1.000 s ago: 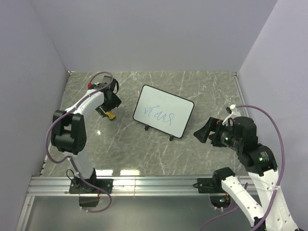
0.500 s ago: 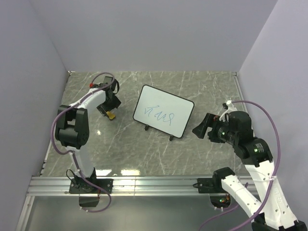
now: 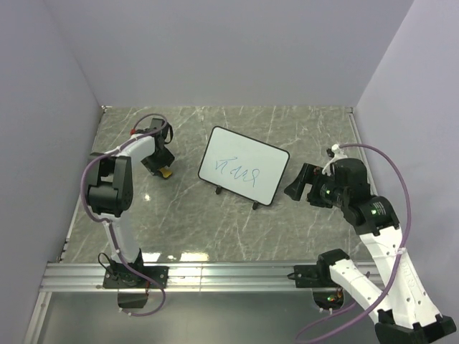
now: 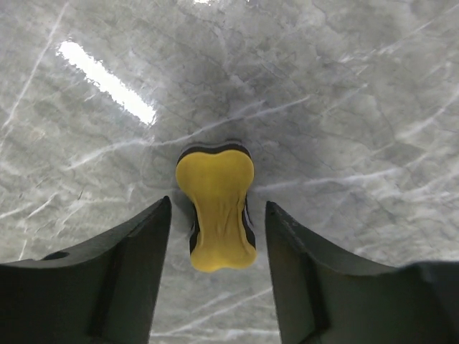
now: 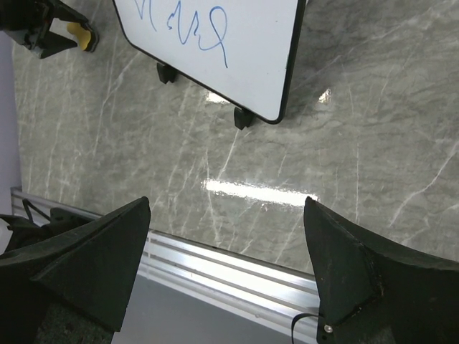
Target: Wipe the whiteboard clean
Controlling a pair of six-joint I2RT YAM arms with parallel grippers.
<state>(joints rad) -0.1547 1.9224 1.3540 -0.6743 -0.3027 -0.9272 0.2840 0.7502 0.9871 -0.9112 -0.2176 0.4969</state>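
Whiteboard unwiped, eraser grab underway

Whiteboard (image 3: 244, 166) is sitting mid-table (image 3: 315, 136), blue scribbles (image 3: 239, 170) intact. Left of it, left gripper (image 4: 217, 215) is narrowing its jaws around the yellow eraser (image 4: 215, 179) but not gripping yet: wrist view is showing gaps, overhead is hiding them. Right gripper (image 3: 297, 188), spread wide and empty, is closing in on the board's right edge.

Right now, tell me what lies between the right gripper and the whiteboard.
Nothing: only bare marble tabletop separates the right gripper and the whiteboard, as the right wrist view shows.
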